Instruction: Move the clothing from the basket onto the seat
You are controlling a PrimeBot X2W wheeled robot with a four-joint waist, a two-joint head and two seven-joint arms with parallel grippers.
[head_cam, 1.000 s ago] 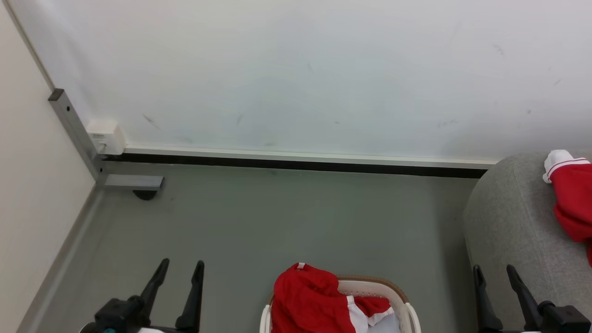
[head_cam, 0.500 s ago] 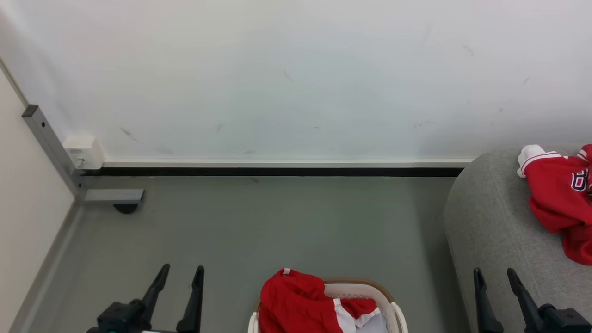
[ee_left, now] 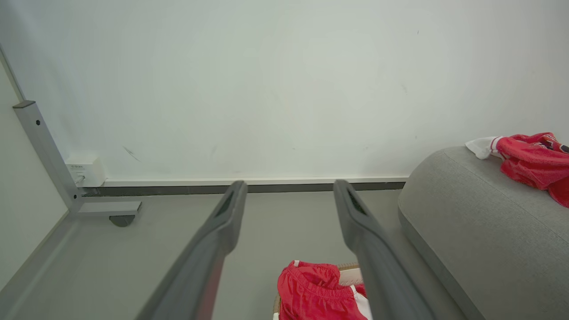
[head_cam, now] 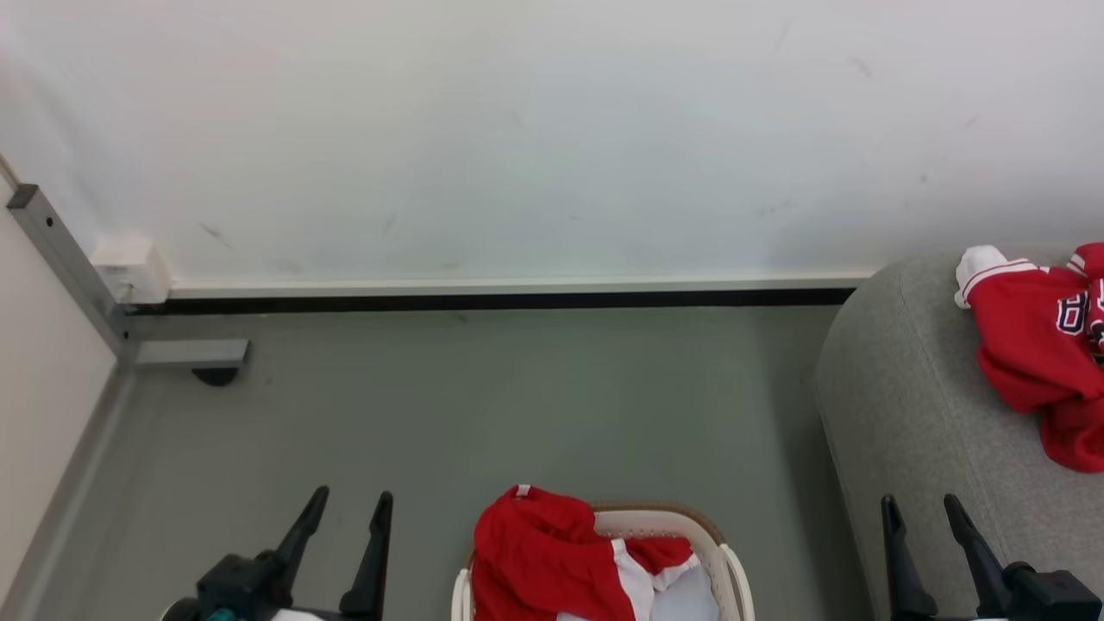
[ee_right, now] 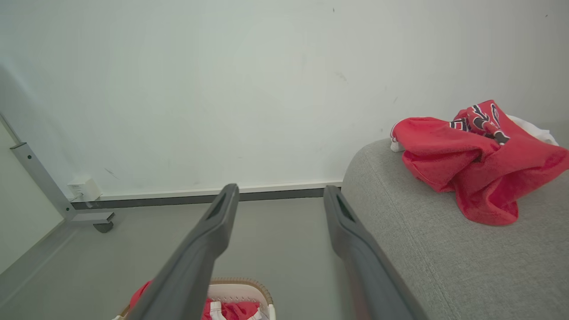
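Observation:
Red clothing with white trim (head_cam: 552,556) (ee_left: 318,295) is heaped in the cream basket (head_cam: 731,569) (ee_right: 240,290) at the bottom centre of the head view, spilling over its left rim. A second red garment with white cuff and lettering (head_cam: 1039,345) (ee_right: 471,160) (ee_left: 529,158) lies on the grey seat (head_cam: 914,414) (ee_right: 422,249) (ee_left: 471,222) at the right. My left gripper (head_cam: 352,504) (ee_left: 286,186) hangs open to the left of the basket, with nothing between its fingers. Over the seat's near edge, my right gripper (head_cam: 919,507) (ee_right: 279,191) is open and empty too.
A white wall with a dark skirting strip (head_cam: 483,302) runs behind a grey-green floor (head_cam: 483,405). A grey metal post with a foot and castor (head_cam: 172,352) and a white socket box (head_cam: 129,269) stand in the left corner.
The head camera has swung to the right, so more of the seat and its garment show. Both grippers stay open and empty; the clothing has not moved.

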